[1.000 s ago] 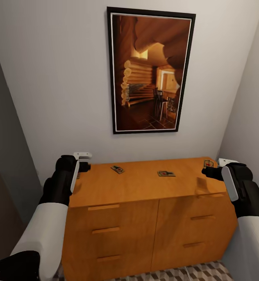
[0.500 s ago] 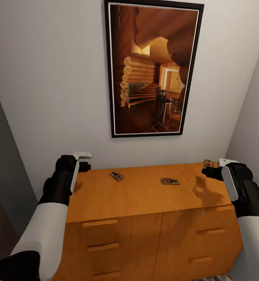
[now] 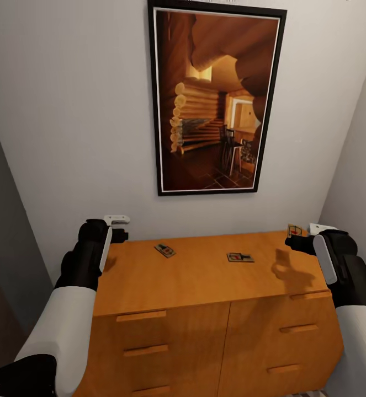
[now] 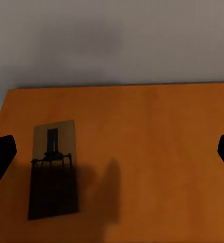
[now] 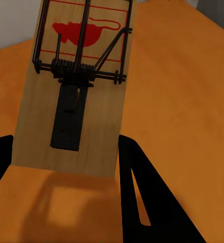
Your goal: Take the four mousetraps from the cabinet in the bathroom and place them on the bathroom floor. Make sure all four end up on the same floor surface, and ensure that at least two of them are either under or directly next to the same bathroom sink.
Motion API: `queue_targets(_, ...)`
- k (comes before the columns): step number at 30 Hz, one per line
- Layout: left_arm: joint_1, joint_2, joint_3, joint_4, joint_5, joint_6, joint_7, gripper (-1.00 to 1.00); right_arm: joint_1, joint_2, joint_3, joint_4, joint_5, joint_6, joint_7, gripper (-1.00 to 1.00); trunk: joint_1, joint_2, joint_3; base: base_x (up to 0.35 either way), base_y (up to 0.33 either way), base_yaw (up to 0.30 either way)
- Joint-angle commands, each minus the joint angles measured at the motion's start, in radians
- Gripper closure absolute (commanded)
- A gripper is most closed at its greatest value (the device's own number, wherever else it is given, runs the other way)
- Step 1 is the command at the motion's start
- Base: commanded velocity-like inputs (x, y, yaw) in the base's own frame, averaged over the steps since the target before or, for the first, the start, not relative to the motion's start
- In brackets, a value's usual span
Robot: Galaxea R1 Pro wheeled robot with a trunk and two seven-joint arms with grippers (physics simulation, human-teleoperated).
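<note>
The orange-brown cabinet stands against the wall in front of me. Two mousetraps lie flat on its top. My right gripper is shut on a third mousetrap, held above the top's right end, red mark facing the camera. My left gripper hovers open over the top's left end, its fingertips wide apart, and another mousetrap lies in shadow beneath it. Only a sliver of the bathroom floor shows, and the sink is out of view.
A large framed picture of a log interior hangs on the wall above the cabinet. Grey walls close in on both sides. Drawer fronts with bar handles face me.
The camera has moved closer and a little higher, so the floor tiles have almost left the picture. Both grippers hold their poses, and the right one still grips its mousetrap.
</note>
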Motion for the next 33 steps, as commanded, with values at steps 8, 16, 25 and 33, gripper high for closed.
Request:
queue_targets(8,-0.001,-0.001,0.000,0.001,0.002,0.003,0.004,-1.00,-0.001,0.000,-0.001,0.000,-0.014,0.003,-0.009,1.00,0.000,-0.001,0.001,0.000,0.000,0.000)
queue_targets(16,-0.001,-0.008,0.000,0.011,-0.001,0.003,0.005,-1.00,-0.001,0.000,-0.001,0.000,-0.014,0.003,-0.009,1.00,0.000,-0.001,0.001,0.000,0.000,0.000)
queue_targets(25,-0.001,-0.036,0.024,0.011,-0.003,0.003,0.090,-1.00,-0.001,0.000,0.001,0.000,-0.014,0.003,-0.009,1.00,0.000,-0.001,0.001,0.000,0.000,0.000)
queue_targets(33,-0.001,-0.052,0.129,0.010,0.003,0.003,0.224,-1.00,-0.001,0.000,0.001,0.000,-0.014,0.003,-0.009,1.00,0.000,-0.001,0.001,0.000,0.000,0.000)
